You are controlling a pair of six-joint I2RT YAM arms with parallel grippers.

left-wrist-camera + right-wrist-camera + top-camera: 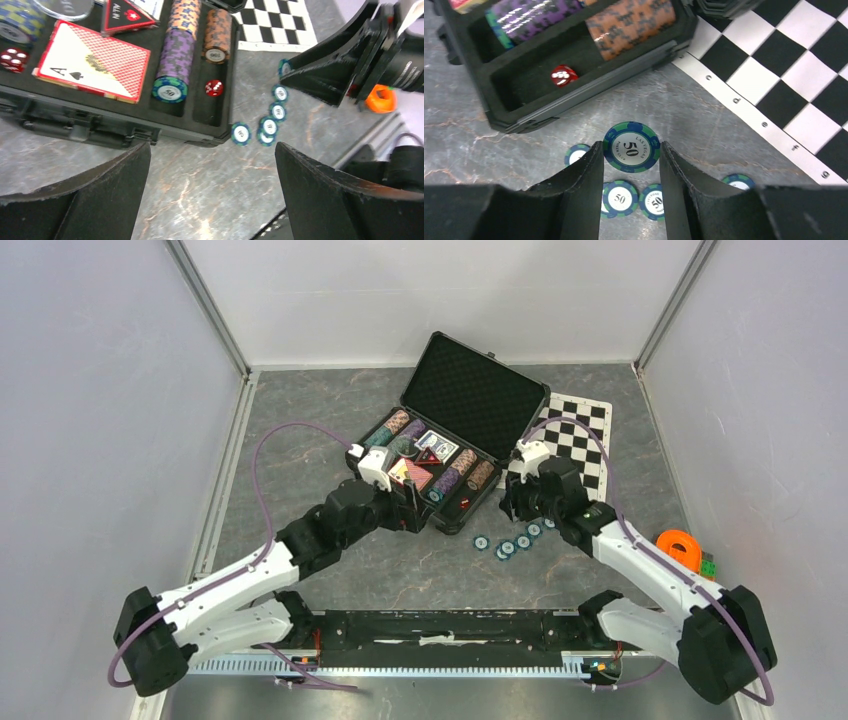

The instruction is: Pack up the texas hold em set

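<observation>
Beside black case (470, 390): right gripper (631, 150) pinches one teal 50 chip (631, 142); left gripper (212, 146) spread wide, empty; loose teal chips (510, 545) nearby.

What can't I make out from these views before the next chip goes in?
Top view: the held teal chip and the right fingers are hidden under the right arm.
Right wrist view: loose chips sit partly behind the fingers; no full count.
Left wrist view: the case is cut off at the top and left edges; lid unseen.

light: bright, even, overhead | shadows: soft, faint | glare: purple chips (531, 15) | focus: top view sharp, wrist-view foregrounds blurred
</observation>
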